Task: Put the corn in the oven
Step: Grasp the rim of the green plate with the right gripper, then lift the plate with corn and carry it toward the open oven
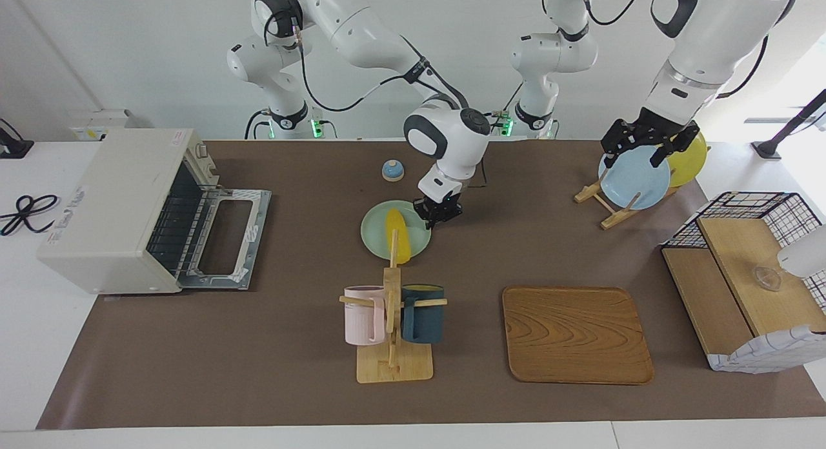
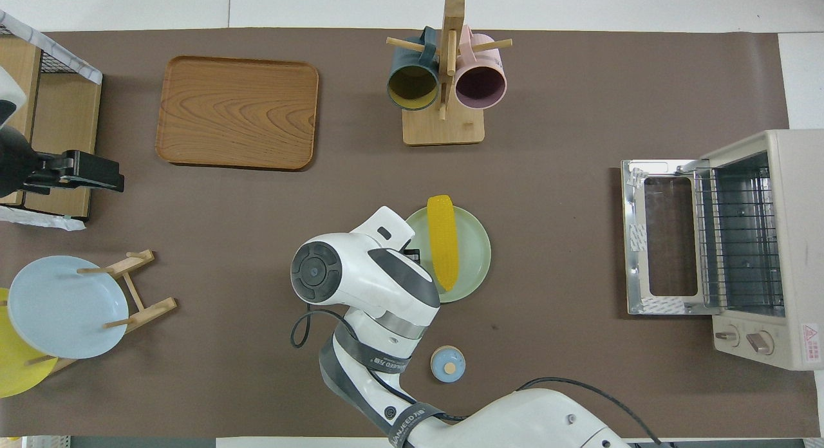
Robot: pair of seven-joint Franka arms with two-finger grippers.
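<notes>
The yellow corn (image 1: 402, 241) (image 2: 444, 250) lies on a pale green plate (image 1: 374, 237) (image 2: 475, 258) in the middle of the table. My right gripper (image 1: 438, 216) is down at that plate's rim, on the side toward the left arm's end, and is shut on the rim; in the overhead view its own wrist hides it. The off-white oven (image 1: 110, 204) (image 2: 788, 242) stands at the right arm's end with its door (image 1: 226, 239) folded down open and the wire rack showing. My left gripper (image 1: 643, 141) (image 2: 96, 172) hangs open high up by the crate.
A wooden mug rack (image 1: 392, 326) with a pink and a dark blue mug stands farther from the robots than the green plate. Beside it lies a wooden tray (image 1: 576, 335). A small blue knob (image 1: 392, 170), a plate stand with a yellow plate (image 1: 689, 157) and a wire-sided crate (image 1: 742, 275) are also here.
</notes>
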